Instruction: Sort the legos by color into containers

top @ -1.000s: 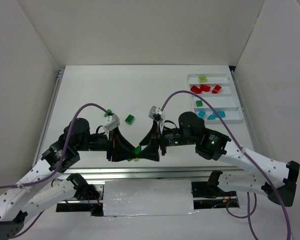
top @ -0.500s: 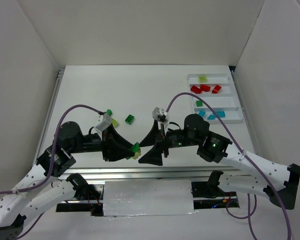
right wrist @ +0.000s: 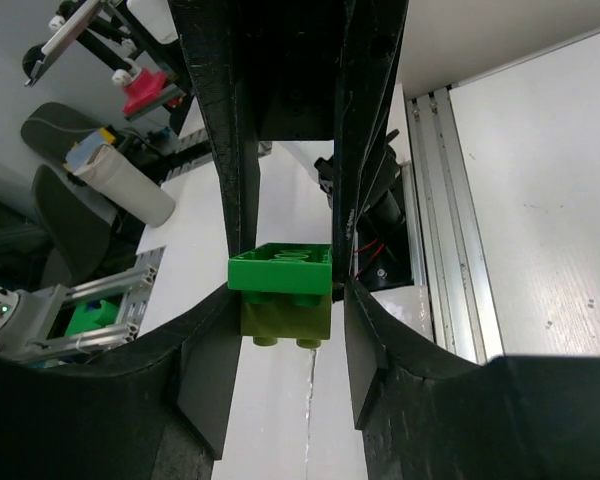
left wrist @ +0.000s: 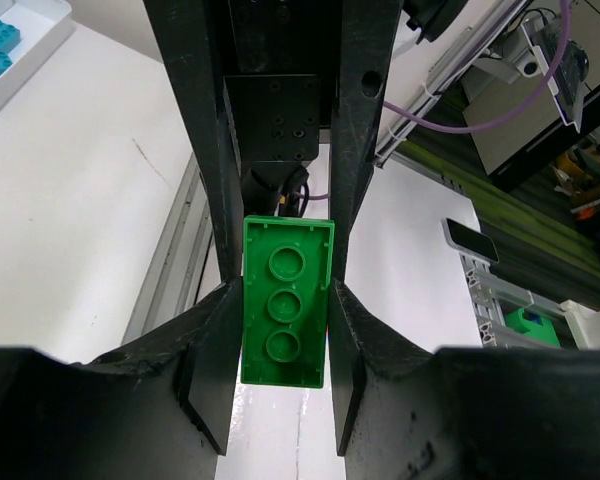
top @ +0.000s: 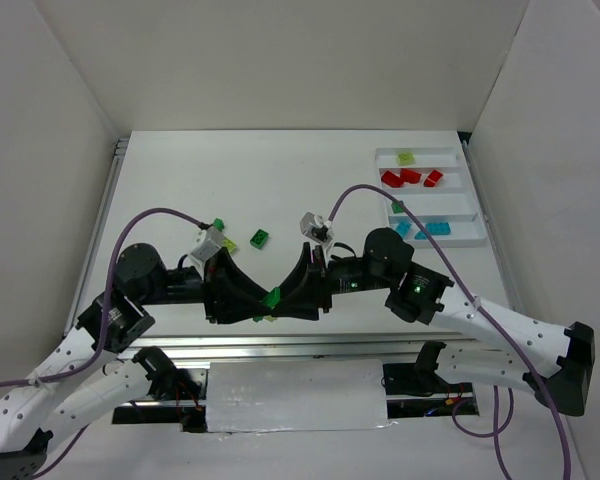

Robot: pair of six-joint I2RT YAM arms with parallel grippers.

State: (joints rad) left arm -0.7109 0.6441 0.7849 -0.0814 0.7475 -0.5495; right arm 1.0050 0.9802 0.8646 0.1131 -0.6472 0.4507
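Green brick [left wrist: 285, 300]: held off the counter [top: 280, 170] at the lower centre of the top view, where the two arms meet; its hollow underside is turned to the left wrist camera.
Yellow-green brick [right wrist: 285, 318]: stacked against the green brick, just under it in the right wrist view.
Left fingers [left wrist: 205, 380]: closed tight on the sides of the green brick, as in both earlier frames.
Right fingers [right wrist: 205, 380]: drawn in against the sides of the green brick; whether the yellow-green brick is also pinched cannot be told.
Change: half a second ago the right fingers were spread wide and stood clear to the right of the pair; they have been brought back onto it, much as a second ago.
Loose green brick [top: 260, 238]: lying on the counter, above and left of the meeting point, unmoved.
Tray [top: 458, 152]: upper right of the top view, with the yellow-green, red [top: 410, 177], green and cyan [top: 435, 228] bricks in separate compartments from top to bottom, placed as before.
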